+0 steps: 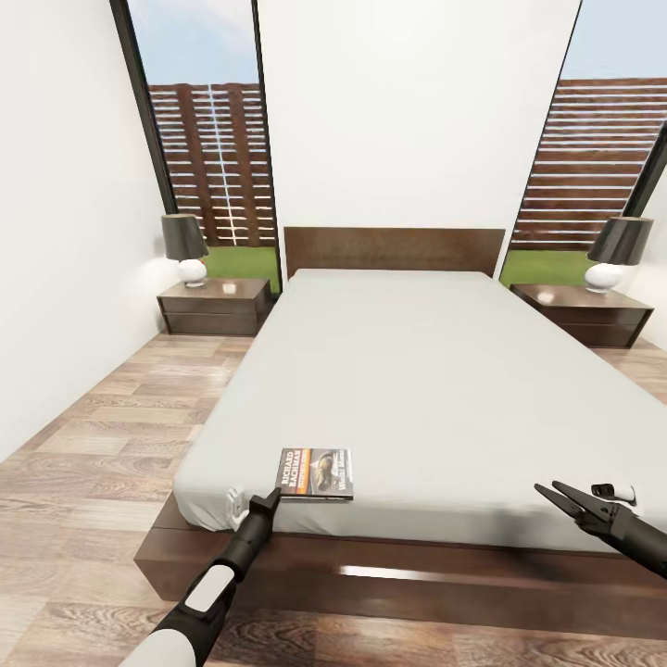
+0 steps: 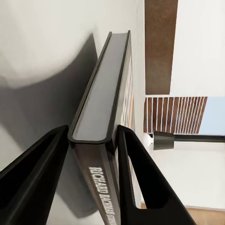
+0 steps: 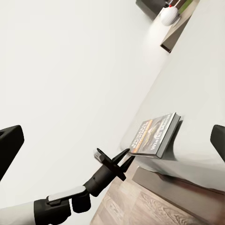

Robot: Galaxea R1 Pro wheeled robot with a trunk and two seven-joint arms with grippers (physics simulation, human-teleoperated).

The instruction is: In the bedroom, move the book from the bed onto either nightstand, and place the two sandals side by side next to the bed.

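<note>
Pale grey and unmade of any bedding, the mattress of the large low dark-framed bed [image 1: 398, 371] carries the small, fairly thick hardcover book [image 1: 316, 473] flat at its foot edge, close to the foot corner on the robot's left, white lettered band toward that corner. The left gripper [image 1: 270, 501] reaches the book's near corner; from the left wrist its two black fingers [image 2: 136, 173] stand either side of the book's spine end [image 2: 101, 108], jaws parted around it, though whether the pads actually press the covers cannot be told. From the right wrist the same gripper [image 3: 123, 159] appears just beside the book [image 3: 155, 135], its tips spread. The right gripper [image 1: 556, 493] hangs over the foot edge toward the opposite corner, fingers wide apart and grasping nothing; its arm is cut off by the picture's border. Two low dark brown glossy nightstands flank the headboard, one at the left [image 1: 215, 305] and one at the right [image 1: 582, 313], each bearing a white-based lamp with a dark shade [image 1: 185, 246]; the right one is wholly within the frame. Light wood-plank floor [image 1: 93, 435] surrounds the bed.
</note>
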